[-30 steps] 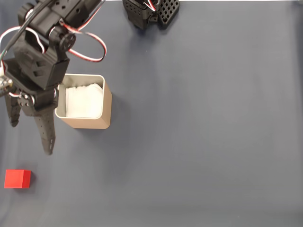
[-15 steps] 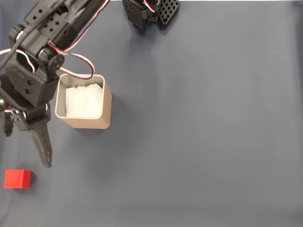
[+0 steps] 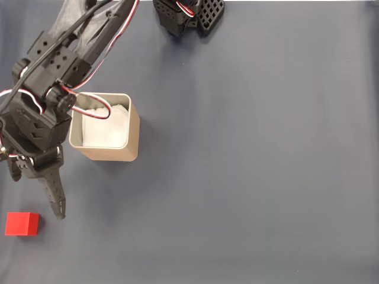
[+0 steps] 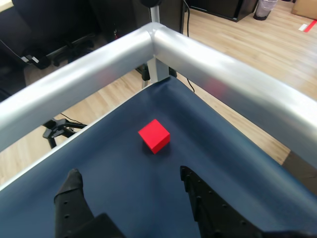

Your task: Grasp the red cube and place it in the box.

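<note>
Even bright light, soft shadows, sharp.

Arm hides part of the box, frame edges clip the rest

In the fixed view the arm covers the box at its left rim, cables drape over the paper lining, and the arm's base runs off the top; in the wrist view both fingers are cut off below.
</note>
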